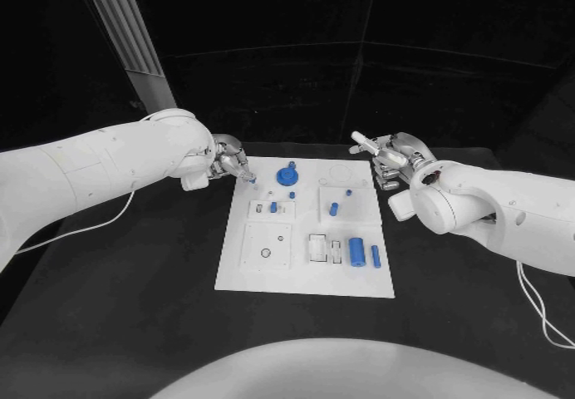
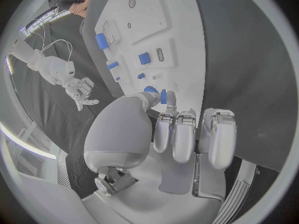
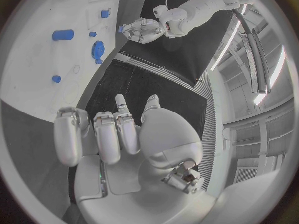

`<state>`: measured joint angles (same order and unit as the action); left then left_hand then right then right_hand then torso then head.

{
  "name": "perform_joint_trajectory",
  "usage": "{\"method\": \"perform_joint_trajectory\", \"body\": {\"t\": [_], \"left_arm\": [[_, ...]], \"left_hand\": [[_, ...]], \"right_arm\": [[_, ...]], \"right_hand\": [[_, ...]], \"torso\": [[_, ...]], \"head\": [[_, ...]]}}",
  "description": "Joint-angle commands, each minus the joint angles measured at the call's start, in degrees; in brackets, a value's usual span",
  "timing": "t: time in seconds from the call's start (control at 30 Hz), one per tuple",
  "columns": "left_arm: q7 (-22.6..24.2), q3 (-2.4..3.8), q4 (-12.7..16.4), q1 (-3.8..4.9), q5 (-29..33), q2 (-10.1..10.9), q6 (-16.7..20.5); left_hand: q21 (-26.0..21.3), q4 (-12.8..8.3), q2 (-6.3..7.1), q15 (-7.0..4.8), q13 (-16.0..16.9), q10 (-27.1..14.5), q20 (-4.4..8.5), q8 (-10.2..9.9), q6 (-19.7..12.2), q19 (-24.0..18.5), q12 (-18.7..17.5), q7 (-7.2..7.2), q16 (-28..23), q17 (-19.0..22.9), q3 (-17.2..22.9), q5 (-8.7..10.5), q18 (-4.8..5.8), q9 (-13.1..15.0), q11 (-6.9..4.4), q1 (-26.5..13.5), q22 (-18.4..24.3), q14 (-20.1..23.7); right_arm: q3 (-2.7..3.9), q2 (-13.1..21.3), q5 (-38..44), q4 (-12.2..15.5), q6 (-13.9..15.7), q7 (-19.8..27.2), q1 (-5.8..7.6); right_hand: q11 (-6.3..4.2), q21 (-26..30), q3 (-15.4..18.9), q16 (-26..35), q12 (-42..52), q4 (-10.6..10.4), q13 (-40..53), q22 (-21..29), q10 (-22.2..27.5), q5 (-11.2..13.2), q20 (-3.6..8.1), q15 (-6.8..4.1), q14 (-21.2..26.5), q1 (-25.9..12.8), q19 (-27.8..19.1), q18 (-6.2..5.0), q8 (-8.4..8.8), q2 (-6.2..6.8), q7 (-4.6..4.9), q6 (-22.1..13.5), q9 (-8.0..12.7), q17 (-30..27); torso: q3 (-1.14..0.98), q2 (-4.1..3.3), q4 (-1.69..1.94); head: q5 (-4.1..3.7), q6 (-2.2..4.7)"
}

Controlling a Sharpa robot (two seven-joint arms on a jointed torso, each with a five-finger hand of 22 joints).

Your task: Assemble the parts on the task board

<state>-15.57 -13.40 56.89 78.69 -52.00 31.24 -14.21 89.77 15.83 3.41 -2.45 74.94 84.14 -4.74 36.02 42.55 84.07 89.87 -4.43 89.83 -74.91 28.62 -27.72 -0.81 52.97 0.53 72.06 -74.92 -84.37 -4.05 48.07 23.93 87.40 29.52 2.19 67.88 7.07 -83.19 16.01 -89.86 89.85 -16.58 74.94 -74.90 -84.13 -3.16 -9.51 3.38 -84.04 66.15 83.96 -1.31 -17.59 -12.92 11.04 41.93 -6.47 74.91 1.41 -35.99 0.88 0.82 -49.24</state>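
Your black table (image 1: 132,283) carries the white task board (image 1: 306,274) in its middle, long side running away from you, with bare table on both flanks and in front of the near edge. That gives you room to swing either arm wide without crossing the board.

On the board, the blue parts sit in two clusters. The round blue gear-like part (image 1: 287,175) stands near the far edge, with small blue pegs (image 1: 273,206) just nearer than it and a slanted short peg (image 1: 336,208) to their right. Toward the near right, a thick blue cylinder (image 1: 356,248) lies beside a slimmer blue bar (image 1: 375,256), close to the board's right edge.

Your left hand (image 1: 228,166) hovers at the far left corner of the board and pinches a small blue peg (image 2: 163,96) between thumb and fingertip; the wrist view shows it just above the board beside the gear-like part. I judge this to be the carry-and-insert step: the peg is lifted but not yet seated. The next move calls for lining the peg upright over its hole and lowering straight, keeping clear of the gear-like part close by.

Your right hand (image 1: 393,158) waits off the far right corner, over bare table, fingers spread and holding nothing. Keep it parked there, since the board's right edge is near.
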Motion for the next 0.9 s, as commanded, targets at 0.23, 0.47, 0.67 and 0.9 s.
{"method": "perform_joint_trajectory", "body": {"t": [0.23, 0.47, 0.67, 0.9], "left_arm": [[-1.56, 0.0, 6.01, 0.51, -0.19, 3.62, -2.9], [-2.68, -0.01, 9.01, 0.58, -0.19, 5.37, -2.47], [-4.06, -0.01, 10.3, 0.58, -0.19, 5.87, -2.58], [-6.1, -0.02, 11.1, 0.53, -0.19, 5.83, -2.28]], "left_hand": [[0.23, 0.56, 0.3, -0.18, 15.06, 5.86, 0.44, 0.39, 1.09, 5.93, 0.13, 0.62, 0.17, -15.09, -0.35, 0.31, 0.81, 0.05, -0.11, -0.75, -15.08, -5.63], [0.23, 0.66, 0.52, -0.24, 15.06, 5.86, 0.48, 0.4, 1.14, 5.93, 0.13, 0.69, 0.17, -15.09, -0.96, 0.38, 0.81, 0.06, -0.18, -1.11, -15.08, -5.63], [0.23, 0.53, 0.62, -0.27, 15.06, 5.86, 0.5, 0.4, 1.09, 5.93, 0.13, 0.76, 0.17, -15.09, -1.14, 0.37, 0.81, 0.07, -0.22, -1.01, -15.08, -5.63], [0.23, 0.03, 0.58, -0.39, 15.06, 5.86, 0.58, 0.4, 0.88, 5.93, 0.13, 0.92, 0.17, -15.09, -1.43, 0.29, 0.81, 0.12, -0.38, -0.21, -15.08, -5.63]], "right_arm": [[0.03, 0.22, 0.21, 0.17, -0.12, 0.23, 0.09], [0.03, 0.16, 0.21, 0.16, -0.13, 0.27, 0.09], [0.03, 0.23, 0.21, 0.19, -0.09, 0.27, 0.09], [0.03, 0.26, 0.21, 0.26, -0.05, 0.3, 0.09]], "right_hand": [[0.32, -0.17, 0.43, -0.14, 0.15, 0.06, 15.06, -12.51, -5.87, 0.19, -0.34, 0.31, -5.96, 0.1, 1.06, -0.58, -0.32, -0.33, 0.65, -0.34, -0.08, 15.09], [0.32, -0.17, 0.43, -0.14, 0.15, 0.06, 15.06, -12.51, -5.87, 0.19, -0.34, 0.31, -5.96, 0.1, 1.06, -0.58, -0.32, -0.33, 0.65, -0.34, -0.08, 15.09], [0.32, -0.17, 0.43, -0.14, 0.15, 0.06, 15.06, -12.51, -5.87, 0.19, -0.34, 0.31, -5.96, 0.1, 1.06, -0.58, -0.32, -0.33, 0.65, -0.34, -0.08, 15.09], [0.32, -0.17, 0.43, -0.14, 0.15, 0.06, 15.06, -12.51, -5.87, 0.19, -0.34, 0.31, -5.96, 0.1, 1.06, -0.58, -0.32, -0.33, 0.65, -0.34, -0.08, 15.09]], "torso": [[-0.03, 0.02, 0.0], [-0.05, 0.03, -0.1], [-0.01, 0.01, -0.06], [-0.01, 0.0, -0.13]], "head": [[0.09, -0.35], [0.37, -0.44], [0.45, -0.55], [0.52, -0.54]]}}
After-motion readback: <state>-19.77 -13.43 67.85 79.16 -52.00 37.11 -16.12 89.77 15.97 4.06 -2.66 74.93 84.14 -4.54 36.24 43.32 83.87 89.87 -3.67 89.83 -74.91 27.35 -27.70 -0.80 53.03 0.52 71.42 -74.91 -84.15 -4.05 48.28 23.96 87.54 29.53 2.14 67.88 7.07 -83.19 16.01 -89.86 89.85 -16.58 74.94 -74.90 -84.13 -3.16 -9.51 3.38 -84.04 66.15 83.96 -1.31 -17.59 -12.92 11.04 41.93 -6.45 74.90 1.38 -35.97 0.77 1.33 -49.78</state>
